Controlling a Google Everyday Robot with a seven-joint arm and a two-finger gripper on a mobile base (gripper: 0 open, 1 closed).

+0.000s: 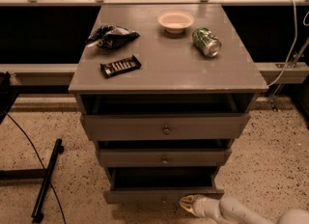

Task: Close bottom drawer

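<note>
Tool [188,203] beside the front of the pulled-out bottom drawer [145,197]

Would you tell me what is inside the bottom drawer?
The open bottom drawer shows only a dark interior, no items visible; the middle drawer covers its back. The gripper is at its front panel.

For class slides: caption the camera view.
Gripper at the front of the open bottom drawer; bowl and can on the cabinet top.

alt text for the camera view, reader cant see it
A grey cabinet has all three drawers partly open, and the gripper is at the front of the bottom drawer, right of its knob. On top: a bowl, a green can, a candy bar and a dark snack bag.
</note>
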